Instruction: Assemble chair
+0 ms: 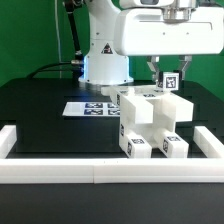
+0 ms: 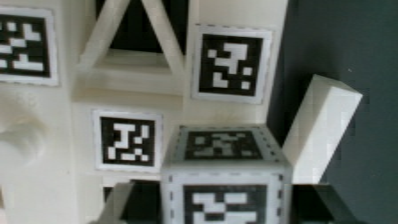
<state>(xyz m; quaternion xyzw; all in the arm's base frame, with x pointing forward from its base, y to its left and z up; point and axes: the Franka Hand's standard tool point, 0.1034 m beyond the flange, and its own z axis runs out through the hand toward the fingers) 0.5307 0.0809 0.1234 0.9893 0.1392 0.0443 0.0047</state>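
The partly joined chair [image 1: 148, 118] is a blocky white stack with tagged faces, standing in the middle of the black table. My gripper [image 1: 170, 76] hangs just above its right rear corner in the exterior view. It is shut on a small white tagged post [image 1: 170, 84]. In the wrist view the post [image 2: 222, 175] sits between my dark fingers [image 2: 135, 200], its tagged faces toward the camera. Behind it the chair's white body [image 2: 134, 90] shows several tags, and a slanted white bar [image 2: 320, 125] lies beside it. The post's lower end is hidden.
The marker board [image 1: 88, 107] lies flat on the table at the exterior view's left of the chair. A long low white border rail [image 1: 60, 172] runs along the front, with side pieces [image 1: 8, 140] at both ends. The robot base [image 1: 105, 60] stands behind.
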